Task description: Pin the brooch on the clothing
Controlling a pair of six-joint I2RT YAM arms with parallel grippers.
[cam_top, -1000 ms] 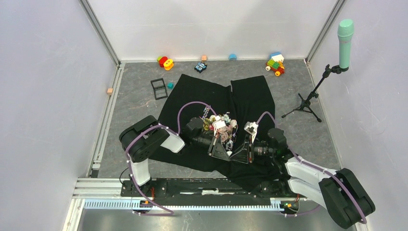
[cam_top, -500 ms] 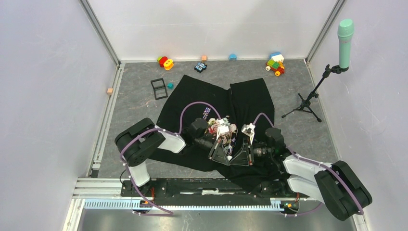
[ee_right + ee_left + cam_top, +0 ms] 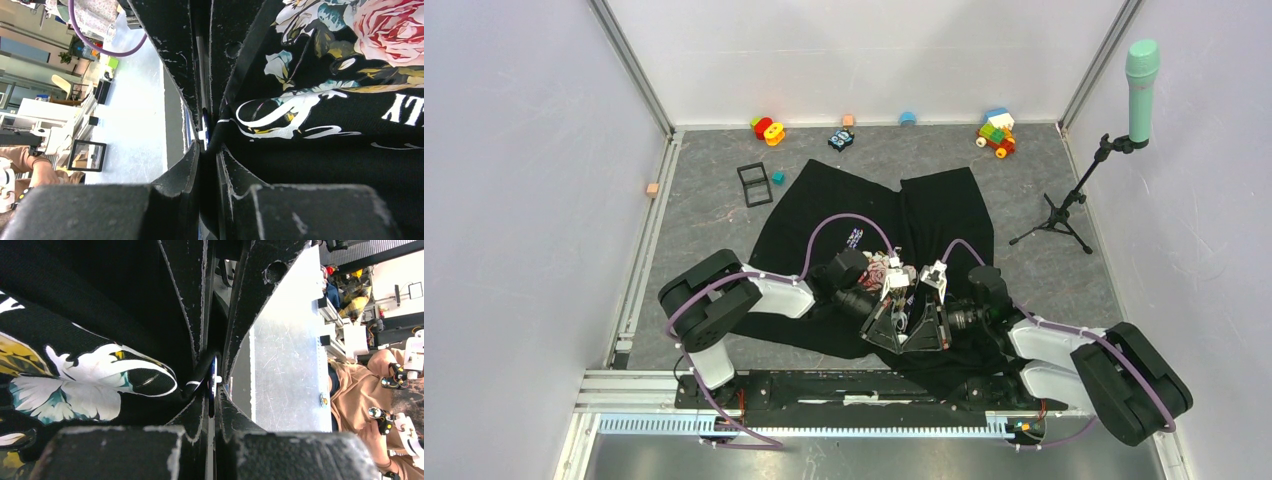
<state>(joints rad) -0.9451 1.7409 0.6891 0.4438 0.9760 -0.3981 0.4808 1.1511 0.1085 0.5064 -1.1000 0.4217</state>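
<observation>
The clothing (image 3: 944, 200), a black T-shirt with a rose print, lies spread on the table, and its printed chest is lifted into a fold (image 3: 886, 270) between the arms. My left gripper (image 3: 896, 318) and right gripper (image 3: 921, 318) meet tip to tip over that fold. In the left wrist view the brooch (image 3: 212, 387) shows edge-on as a thin blue disc, and the left gripper (image 3: 214, 395) is shut on it beside the printed cloth (image 3: 75, 385). The right gripper (image 3: 207, 147) is closed on a ridge of black cloth (image 3: 325, 100), with the brooch (image 3: 204, 125) at its tip.
A black square frame (image 3: 754, 183) and a teal cube (image 3: 778, 177) lie left of the shirt. Toys line the back wall: a red-yellow one (image 3: 767, 128), a small car (image 3: 841, 139), a brick vehicle (image 3: 996, 133). A microphone stand (image 3: 1064, 205) stands at the right.
Both grippers have shifted a little toward the front, their tips still together. The lifted printed fold has been squeezed smaller between them. The right jaws have narrowed onto the cloth.
</observation>
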